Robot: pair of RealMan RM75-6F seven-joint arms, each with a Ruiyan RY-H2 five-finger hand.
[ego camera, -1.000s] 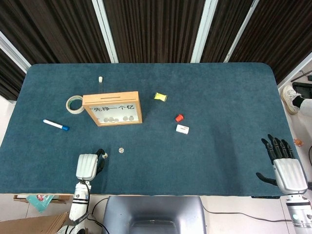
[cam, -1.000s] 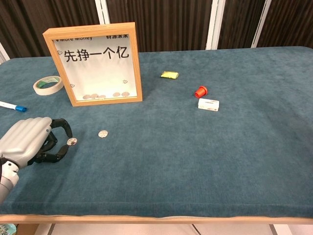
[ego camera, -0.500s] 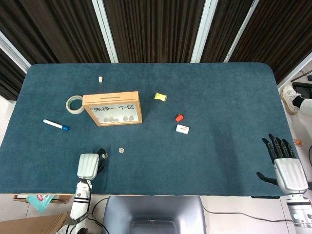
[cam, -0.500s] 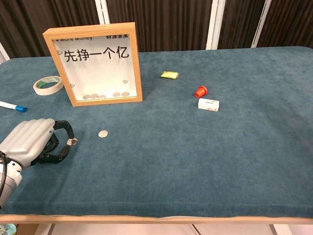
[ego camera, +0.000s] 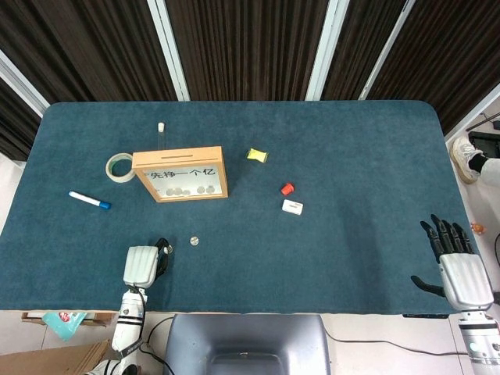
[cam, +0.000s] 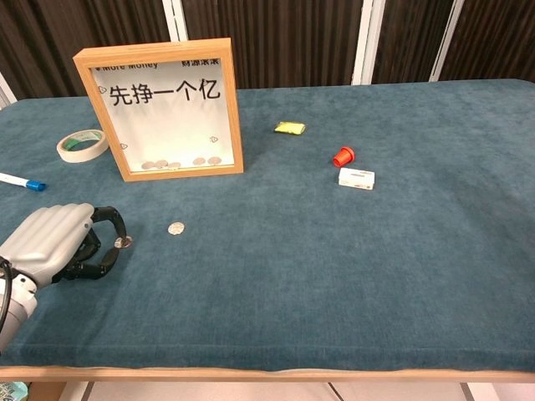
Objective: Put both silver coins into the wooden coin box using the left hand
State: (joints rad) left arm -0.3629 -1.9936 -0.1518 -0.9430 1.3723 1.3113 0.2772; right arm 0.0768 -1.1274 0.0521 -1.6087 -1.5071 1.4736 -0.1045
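Observation:
The wooden coin box (cam: 167,104) (ego camera: 180,173) stands upright at the back left, with several coins lying behind its clear front. One silver coin (cam: 175,228) (ego camera: 194,241) lies flat on the blue cloth in front of it. My left hand (cam: 58,246) (ego camera: 142,266) rests low near the table's front left edge, fingers curled in. It pinches the second silver coin (cam: 124,242) (ego camera: 169,249) at its fingertips, close to the cloth. My right hand (ego camera: 461,269) shows only in the head view, at the front right edge, fingers spread and holding nothing.
A tape roll (cam: 83,145) and a blue marker (cam: 21,181) lie left of the box. A yellow item (cam: 290,128), a red cap (cam: 343,156) and a small white box (cam: 356,177) sit right of centre. A small white object (ego camera: 161,126) stands behind the box.
My left hand has stayed in place, with the coin still at its fingertips. The right hand and the loose coin have not moved.

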